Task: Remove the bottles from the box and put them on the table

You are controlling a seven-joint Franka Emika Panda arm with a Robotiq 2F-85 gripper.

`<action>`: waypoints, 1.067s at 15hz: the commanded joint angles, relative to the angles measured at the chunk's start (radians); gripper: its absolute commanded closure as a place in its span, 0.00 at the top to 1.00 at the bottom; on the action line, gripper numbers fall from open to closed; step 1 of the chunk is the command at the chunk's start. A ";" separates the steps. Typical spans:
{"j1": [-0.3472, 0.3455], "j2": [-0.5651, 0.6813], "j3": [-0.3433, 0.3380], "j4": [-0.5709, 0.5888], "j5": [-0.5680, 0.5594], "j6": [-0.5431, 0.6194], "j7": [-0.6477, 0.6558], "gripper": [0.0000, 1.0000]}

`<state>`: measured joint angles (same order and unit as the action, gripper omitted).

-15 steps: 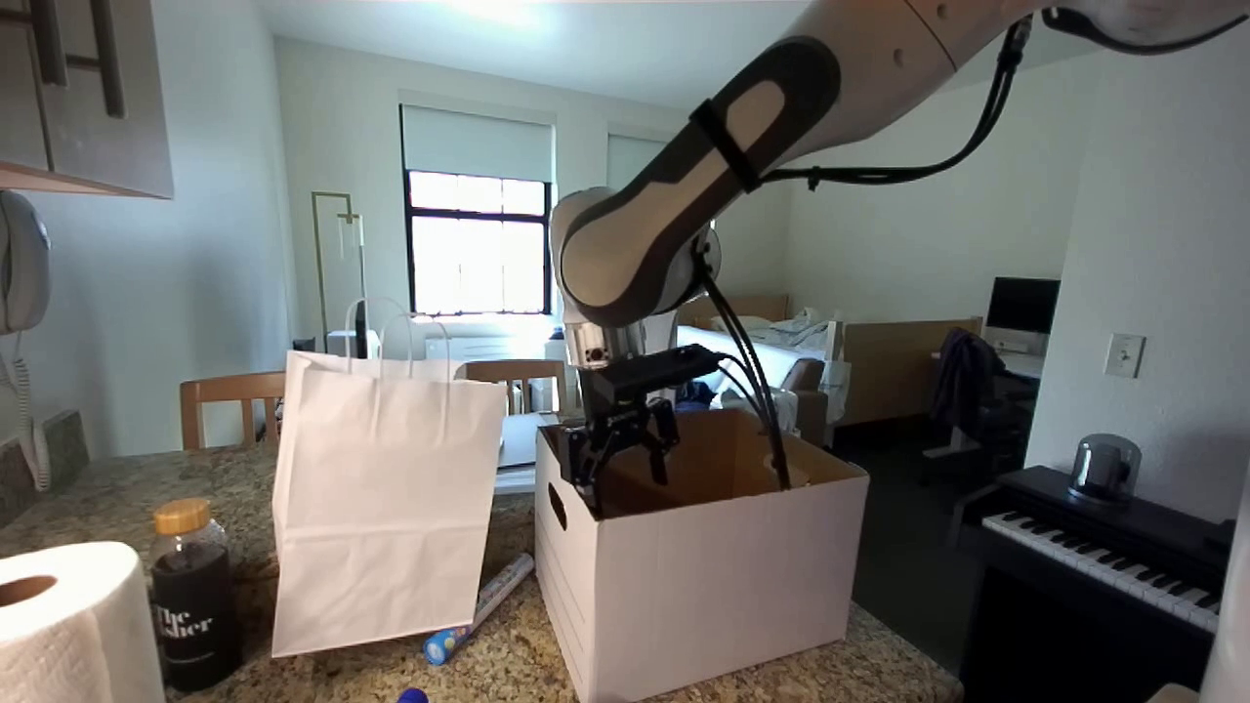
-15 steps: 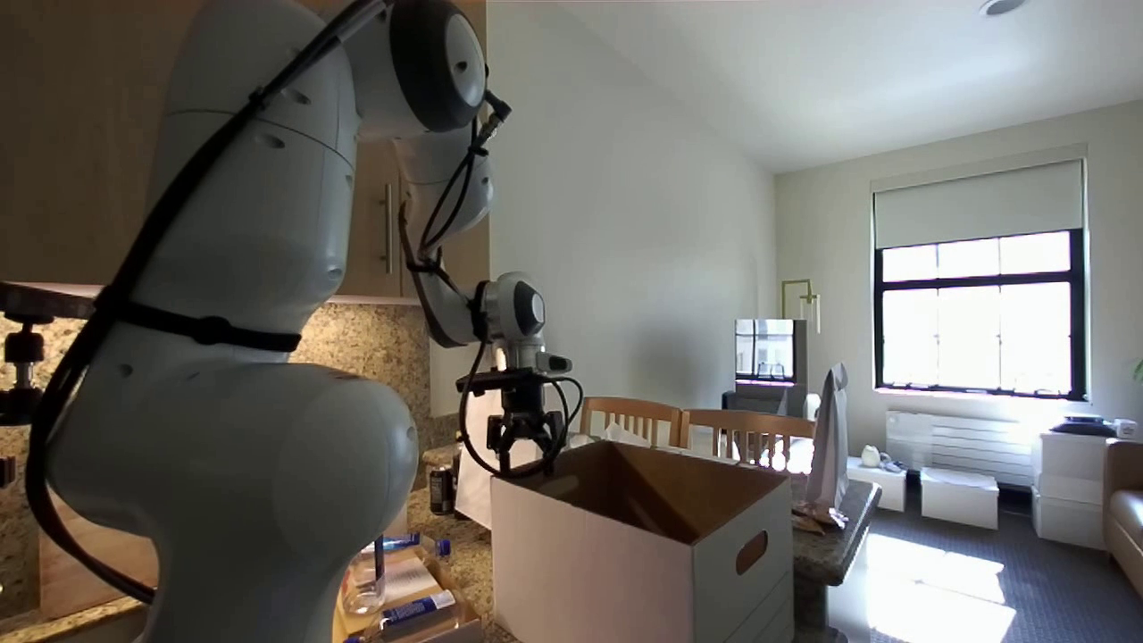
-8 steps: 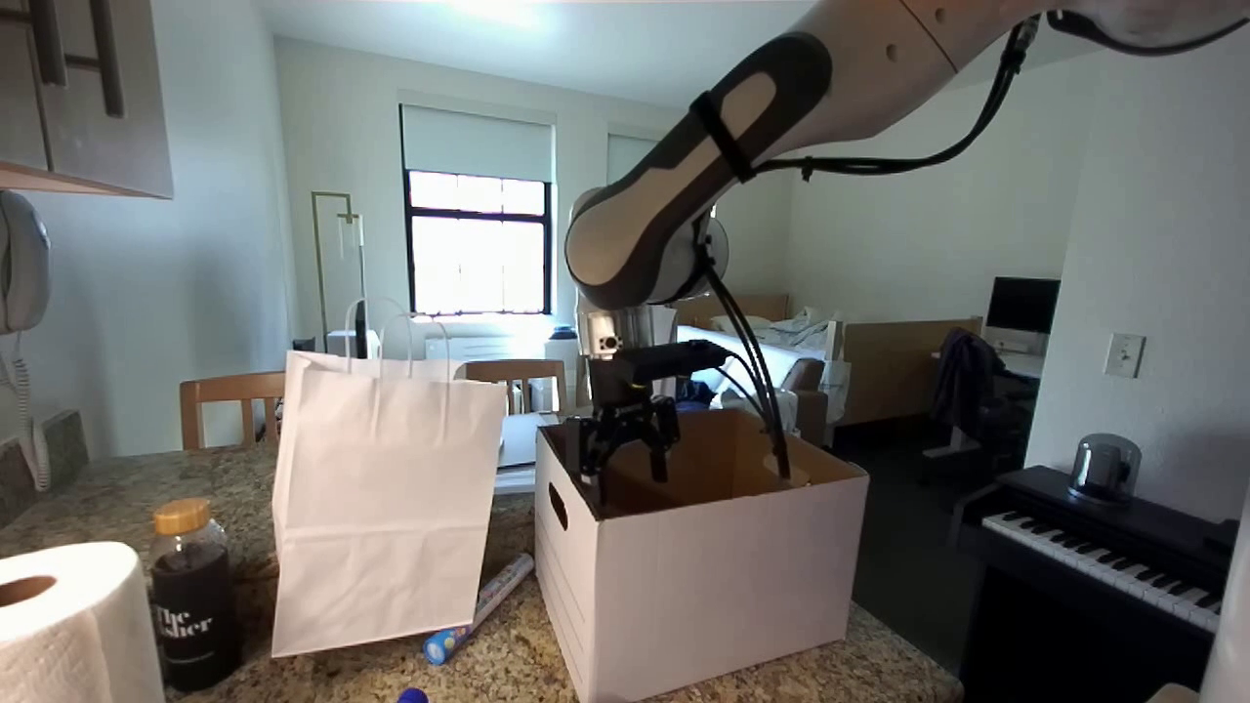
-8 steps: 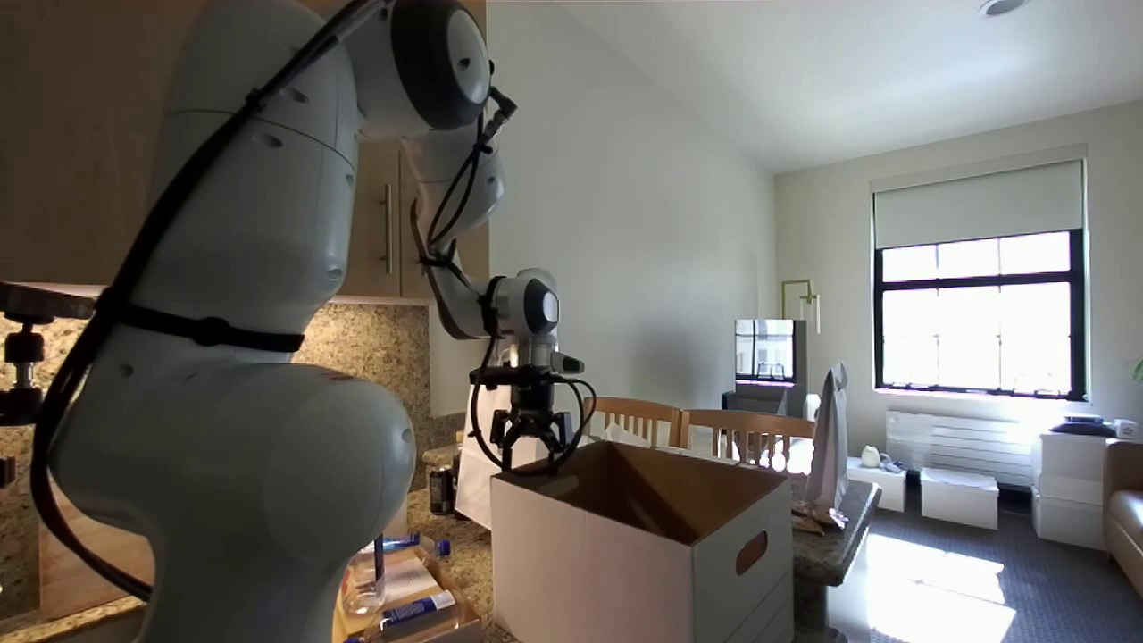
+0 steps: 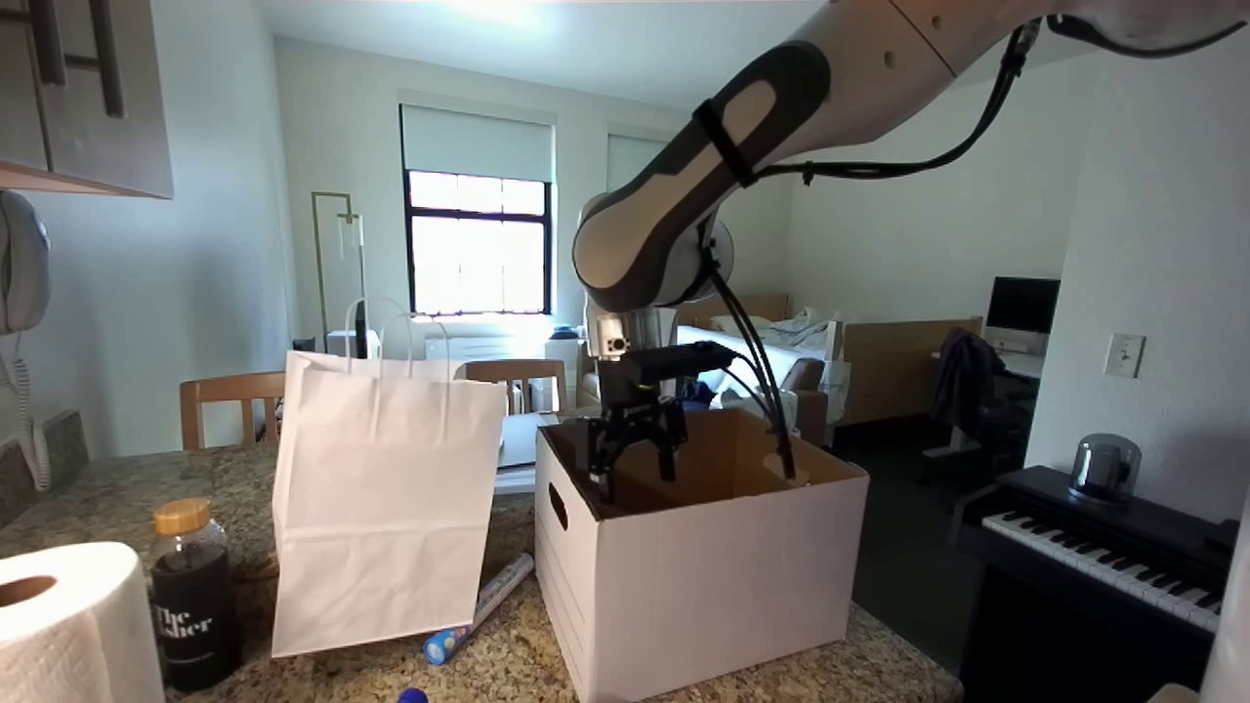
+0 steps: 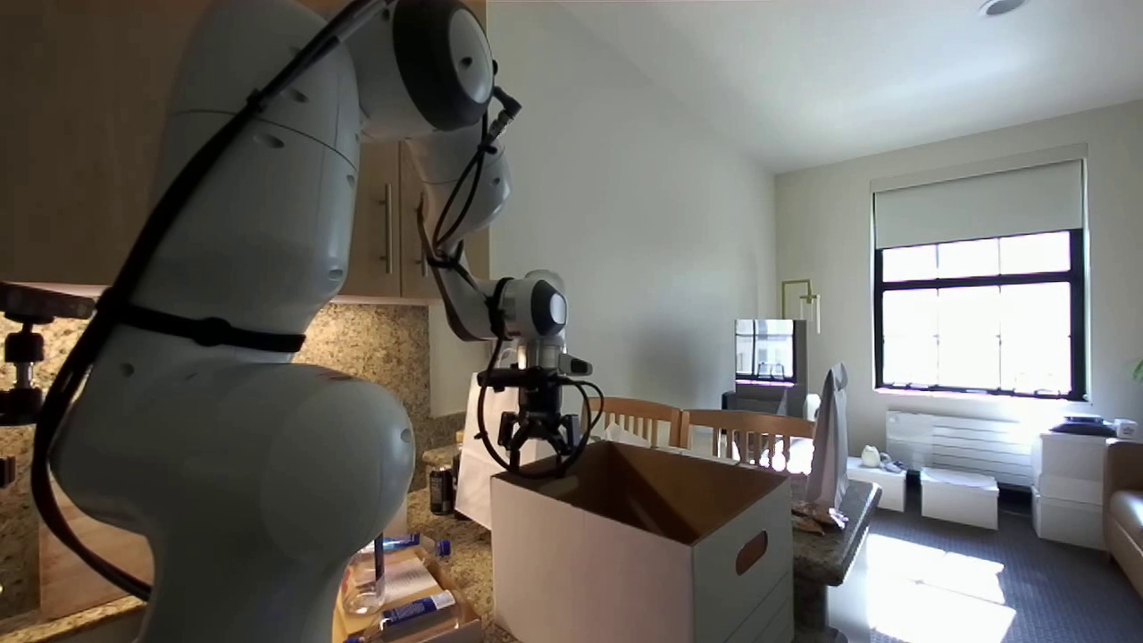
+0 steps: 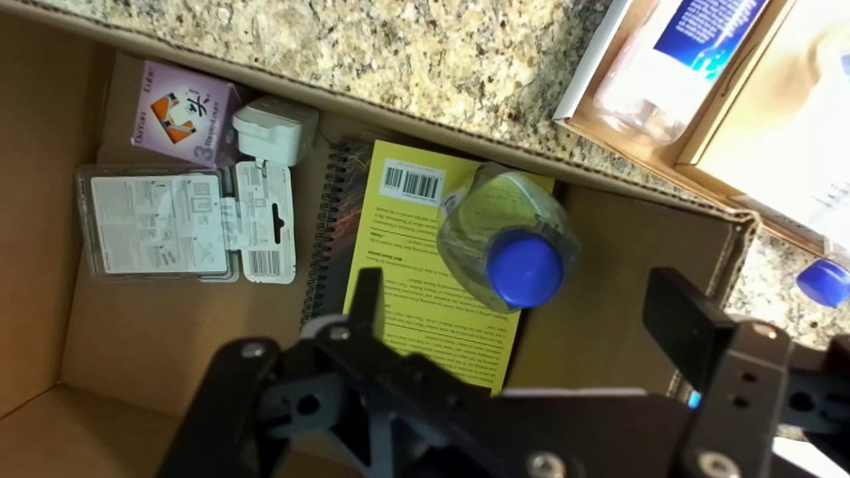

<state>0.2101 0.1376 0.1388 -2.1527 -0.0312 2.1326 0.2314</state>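
The white box [image 5: 723, 586], brown inside, stands on the speckled table [image 5: 498, 674]. One clear bottle [image 7: 465, 232] with a blue cap stands inside it, beside or on a yellow-covered book, its cap facing the wrist camera. My gripper [image 7: 519, 292] is open above it, the cap showing between and slightly beyond the fingertips with nothing gripped. In both exterior views the gripper [image 5: 635, 478] points down at the box's rim, near one wall; the bottle inside is hidden there. Outside the box, blue-labelled bottles [image 6: 415, 614] lie in a shallow cardboard tray [image 6: 460, 630].
Also inside the box are the yellow book [image 7: 412, 265], a spiral notebook [image 7: 335, 226], a purple carton [image 7: 186, 113], a white plastic case [image 7: 275, 129] and a blister pack [image 7: 159, 222]. Near the box stand a white paper bag [image 5: 391, 508] and a dark jar [image 5: 195, 605].
My gripper has shifted to the right in both exterior views, further over the box opening, and hangs straighter. Its jaws have stayed open. The box has not moved.
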 commanded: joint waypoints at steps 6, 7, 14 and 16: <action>-0.014 0.032 -0.011 -0.002 -0.012 -0.015 -0.020 1.00; -0.011 0.042 -0.011 -0.003 -0.017 -0.010 -0.016 1.00; -0.006 0.069 -0.011 -0.012 -0.018 0.014 -0.017 0.74; -0.005 0.070 -0.010 -0.014 -0.022 0.014 -0.018 0.60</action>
<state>0.2112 0.2127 0.1226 -2.1535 -0.0374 2.1309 0.2313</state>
